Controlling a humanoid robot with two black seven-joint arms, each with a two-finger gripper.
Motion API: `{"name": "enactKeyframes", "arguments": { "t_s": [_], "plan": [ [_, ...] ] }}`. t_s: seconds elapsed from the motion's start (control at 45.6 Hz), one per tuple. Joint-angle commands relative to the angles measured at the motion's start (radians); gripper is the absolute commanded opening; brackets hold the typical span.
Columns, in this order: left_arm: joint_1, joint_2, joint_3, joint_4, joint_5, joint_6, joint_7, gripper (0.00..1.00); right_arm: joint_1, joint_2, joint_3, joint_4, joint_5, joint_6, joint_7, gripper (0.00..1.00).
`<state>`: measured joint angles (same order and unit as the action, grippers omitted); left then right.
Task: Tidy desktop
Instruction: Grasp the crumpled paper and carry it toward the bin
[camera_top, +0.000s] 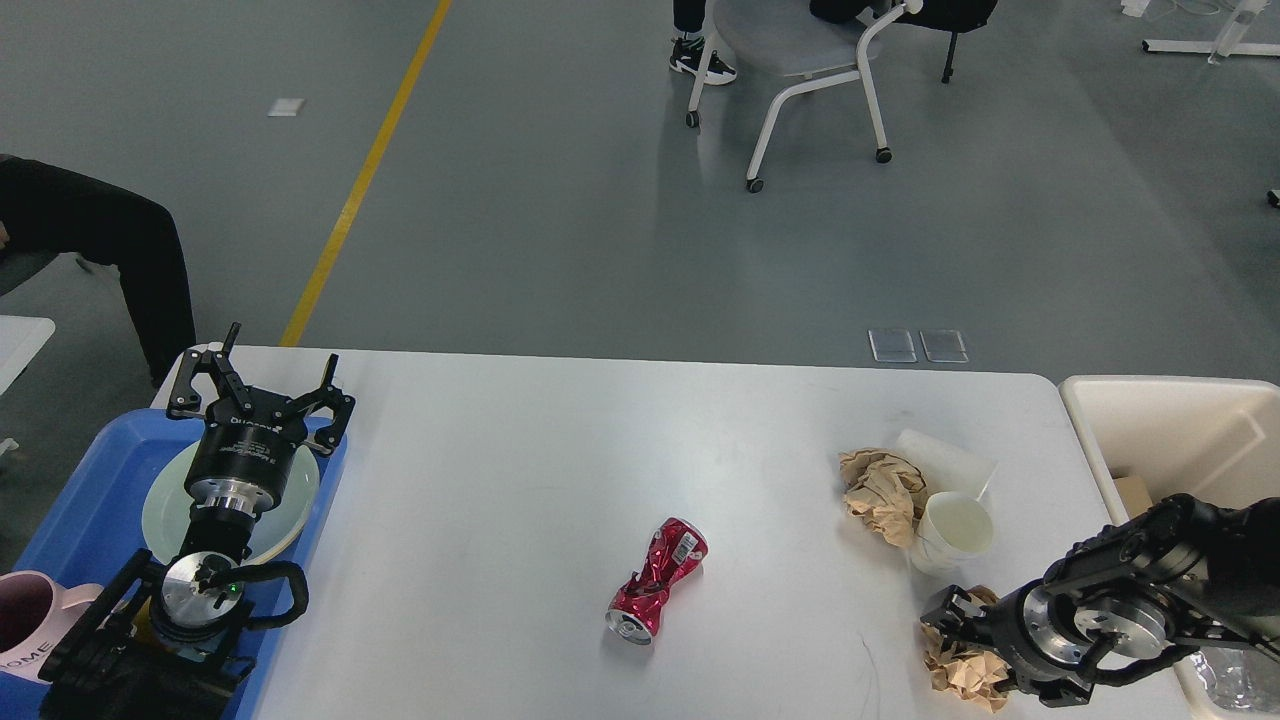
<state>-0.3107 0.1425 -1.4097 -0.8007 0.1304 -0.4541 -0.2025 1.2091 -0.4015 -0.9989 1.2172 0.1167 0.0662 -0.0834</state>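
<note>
White tabletop (560, 450): right tool (975, 650) clenched around the crumpled brown paper (965, 672), presumably bin-bound (1160, 420); left tool (258, 385) spread wide, idle above the plate (165, 510)

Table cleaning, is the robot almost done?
Not yet. Done: a plate and pink mug sit in the blue tray. In hand: the right gripper is at a crumpled paper ball. Left on the desktop: red can, paper cup, another paper wad.
</note>
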Motion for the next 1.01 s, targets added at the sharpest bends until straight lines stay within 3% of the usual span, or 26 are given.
{"name": "enactKeyframes", "arguments": {
  "t_s": [0.0,0.635,0.767,0.854,0.986],
  "plan": [
    [-0.001,-0.001,0.0,0.0,0.0,0.0,0.0,0.96,0.007,-0.013,-0.003,0.018,-0.002,0.003,-0.01,0.0],
    [-0.001,0.0,0.0,0.0,0.0,0.0,0.0,0.96,0.082,-0.117,-0.009,0.06,0.014,0.096,-0.019,0.0],
    [-0.001,-0.001,0.0,0.0,0.0,0.0,0.0,0.96,0.17,-0.177,-0.027,0.094,0.014,0.217,-0.021,0.0],
    [-0.001,0.0,0.0,0.0,0.0,0.0,0.0,0.96,0.285,-0.204,-0.099,0.126,0.014,0.328,-0.019,0.0],
    [0.001,0.0,-0.002,0.0,0.0,0.0,0.0,0.96,0.502,-0.203,-0.253,0.197,0.014,0.406,-0.019,0.0]
  ]
}}
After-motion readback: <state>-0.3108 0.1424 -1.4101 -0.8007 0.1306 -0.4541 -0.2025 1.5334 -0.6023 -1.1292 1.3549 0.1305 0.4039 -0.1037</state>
